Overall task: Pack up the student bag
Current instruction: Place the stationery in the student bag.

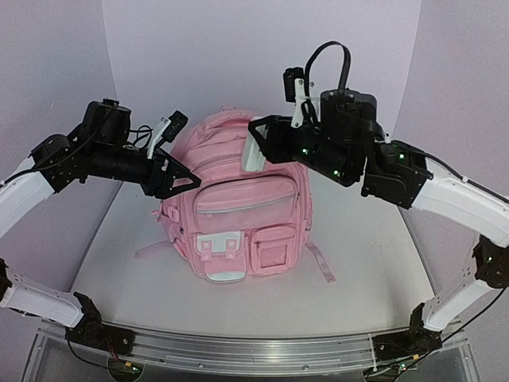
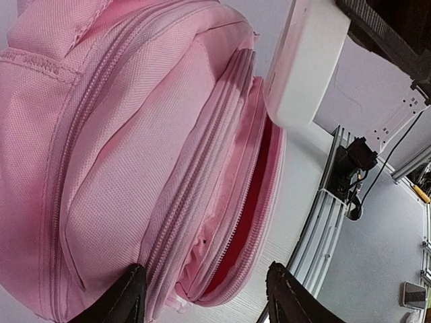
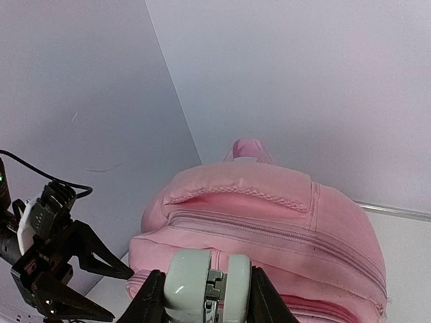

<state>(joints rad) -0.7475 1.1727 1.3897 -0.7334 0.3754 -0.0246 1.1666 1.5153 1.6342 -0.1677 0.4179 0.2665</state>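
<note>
Here bag (image 1: 238,208) upright, front nearward; left end effector (image 1: 183,185) spread, right end effector (image 3: 205,301) pinching white block (image 1: 255,151).

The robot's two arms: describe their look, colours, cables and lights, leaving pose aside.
Both arms have white lower links and black joint housings. The left arm ends in a black left gripper with pointed, triangular fingers; thin black cables run by its wrist. The right arm carries small green lights, a looping black cable and a matching black right gripper.
</note>
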